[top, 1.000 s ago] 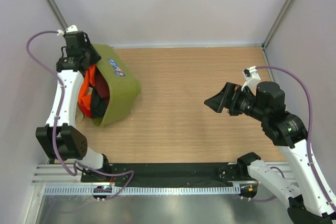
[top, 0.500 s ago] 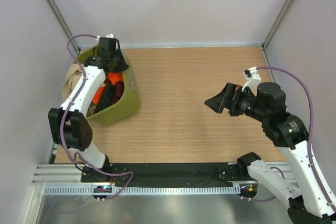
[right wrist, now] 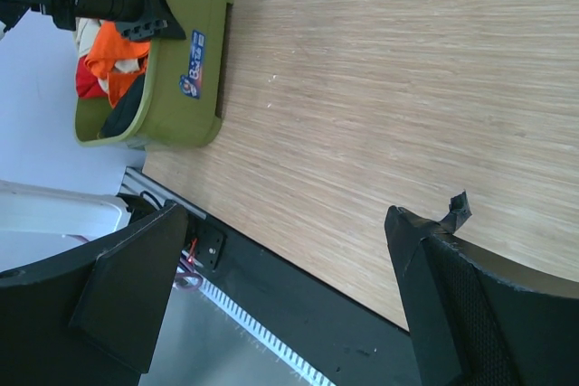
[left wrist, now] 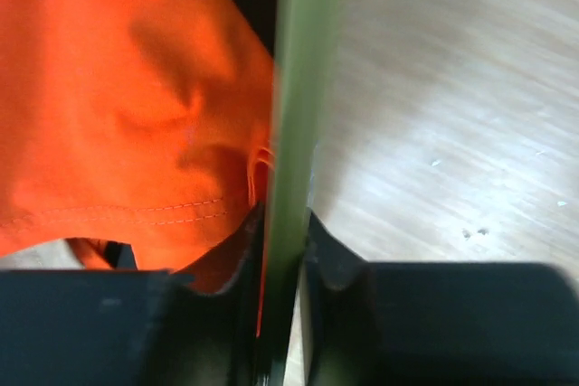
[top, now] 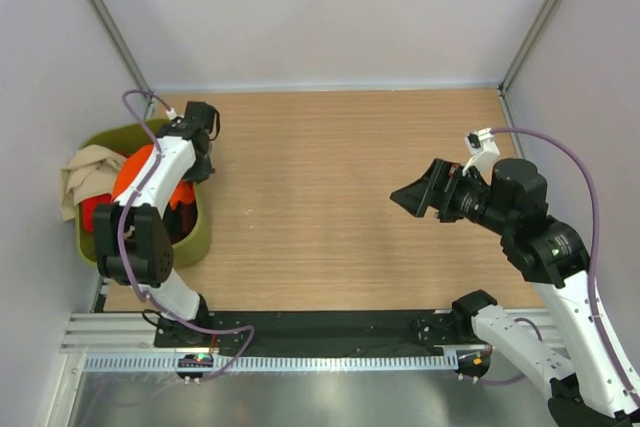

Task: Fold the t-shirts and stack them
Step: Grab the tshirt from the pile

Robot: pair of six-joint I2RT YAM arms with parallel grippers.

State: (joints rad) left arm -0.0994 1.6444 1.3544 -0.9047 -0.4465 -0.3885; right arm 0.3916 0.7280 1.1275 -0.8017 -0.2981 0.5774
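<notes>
Wooden table (top: pixel 350 167), olive tub (top: pixel 198 231) holding orange, beige and red t-shirts (top: pixel 135 172)

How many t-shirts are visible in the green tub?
5: beige t-shirt draped over tub's left rim, orange t-shirt in the middle, red t-shirt beside it, black t-shirt underneath, dark maroon t-shirt beside the black one. More may be hidden.

One wooden counter (top: pixel 350 167) carries one olive-green tub (top: pixel 197 235), at the left of the overhead frame. Five colours of cloth show in the tub: one orange t-shirt (top: pixel 135 172), one beige t-shirt (top: pixel 85 172), one red t-shirt (top: pixel 95 212), one black t-shirt (right wrist: pixel 122 113) and one dark maroon t-shirt. Any others lying underneath cannot be counted. There are two robot arms, the left arm (top: pixel 150 187) and the right arm (top: pixel 540 237). Each has one tool: the left tool (left wrist: pixel 282 250) and the right tool (top: pixel 410 197).
</notes>
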